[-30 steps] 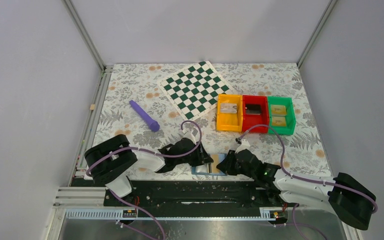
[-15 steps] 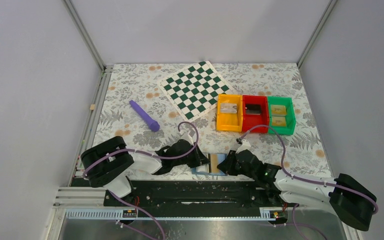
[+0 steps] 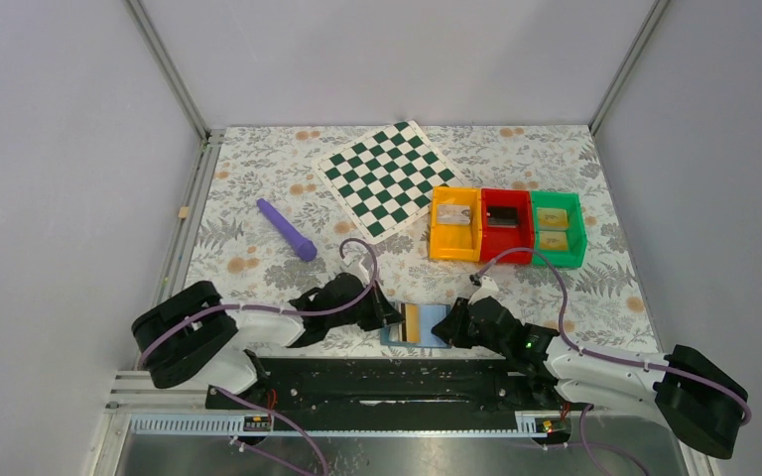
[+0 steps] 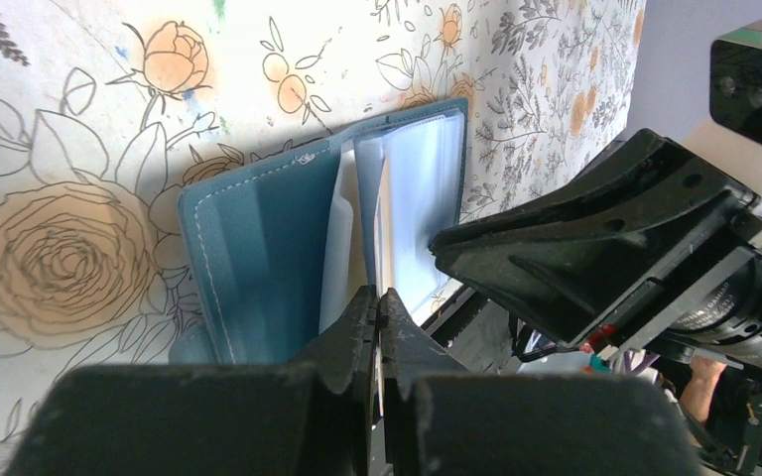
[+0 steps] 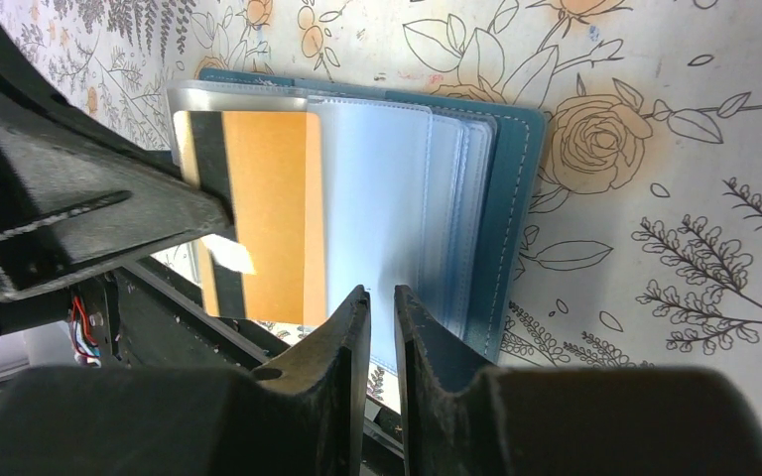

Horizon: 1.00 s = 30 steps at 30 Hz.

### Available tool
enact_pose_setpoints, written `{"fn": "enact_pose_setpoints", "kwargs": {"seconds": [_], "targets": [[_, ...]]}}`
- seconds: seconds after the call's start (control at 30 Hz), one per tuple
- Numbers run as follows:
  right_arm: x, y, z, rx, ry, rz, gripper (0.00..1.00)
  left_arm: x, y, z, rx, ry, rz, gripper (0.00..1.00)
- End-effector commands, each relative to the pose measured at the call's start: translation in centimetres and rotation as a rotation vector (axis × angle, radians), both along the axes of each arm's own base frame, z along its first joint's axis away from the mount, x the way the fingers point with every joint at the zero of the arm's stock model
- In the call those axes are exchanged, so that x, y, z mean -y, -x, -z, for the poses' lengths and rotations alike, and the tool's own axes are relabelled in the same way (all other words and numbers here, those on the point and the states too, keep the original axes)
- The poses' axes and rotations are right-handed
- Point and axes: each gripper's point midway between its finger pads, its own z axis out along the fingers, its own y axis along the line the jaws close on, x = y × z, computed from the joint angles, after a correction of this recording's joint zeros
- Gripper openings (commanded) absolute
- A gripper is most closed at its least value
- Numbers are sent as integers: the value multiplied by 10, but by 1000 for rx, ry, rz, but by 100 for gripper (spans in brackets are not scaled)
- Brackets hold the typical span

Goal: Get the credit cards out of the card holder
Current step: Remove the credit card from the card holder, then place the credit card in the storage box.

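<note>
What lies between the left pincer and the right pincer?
In the top view, the open flat blue folding card holder lies between left pincer and right pincer, with a yellow-gold plastic card showing in it.

The left gripper (image 4: 378, 302), fingers pressed together, grips the edge of the yellow-gold card at the open card holder (image 4: 258, 238). The holder's blue cover lies ahead-left on the floral tablecloth (image 4: 79, 149). Its clear sleeves (image 4: 422, 188) stand just ahead, with the right gripper (image 4: 446, 248) against them on the right.
</note>
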Motion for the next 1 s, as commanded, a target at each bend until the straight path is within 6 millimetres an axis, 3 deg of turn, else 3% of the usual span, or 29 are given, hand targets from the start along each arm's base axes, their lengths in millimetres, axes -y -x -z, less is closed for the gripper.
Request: {"fn": "enact_pose_setpoints", "kwargs": {"seconds": [0.0, 0.1, 0.3, 0.4, 0.53, 0.67, 0.7, 0.83, 0.97], "targets": [[17, 6, 18, -22, 112, -4, 23, -12, -2, -13, 70, -39, 23, 0], [5, 5, 0, 10, 61, -48, 24, -18, -7, -30, 125, -63, 14, 0], [-19, 3, -67, 171, -92, -167, 36, -32, -13, -65, 196, -90, -15, 0], [-30, 6, -93, 327, -133, -299, 44, -38, -7, -76, 98, -93, -60, 0], [-33, -7, -119, 511, -47, -384, 45, -31, -1, -99, -2, -28, -87, 0], [-40, -12, -164, 821, -132, -418, 46, -30, -3, -114, -71, 35, -161, 0], [-39, -15, -183, 952, -163, -402, 48, -31, -5, -116, -84, 42, -189, 0], [-35, -19, -196, 1193, -35, -472, 51, -37, -14, -125, -169, 56, -290, 0], [-39, -18, -196, 1323, 69, -580, 54, -38, -14, -132, -300, 91, -371, 0]]}}
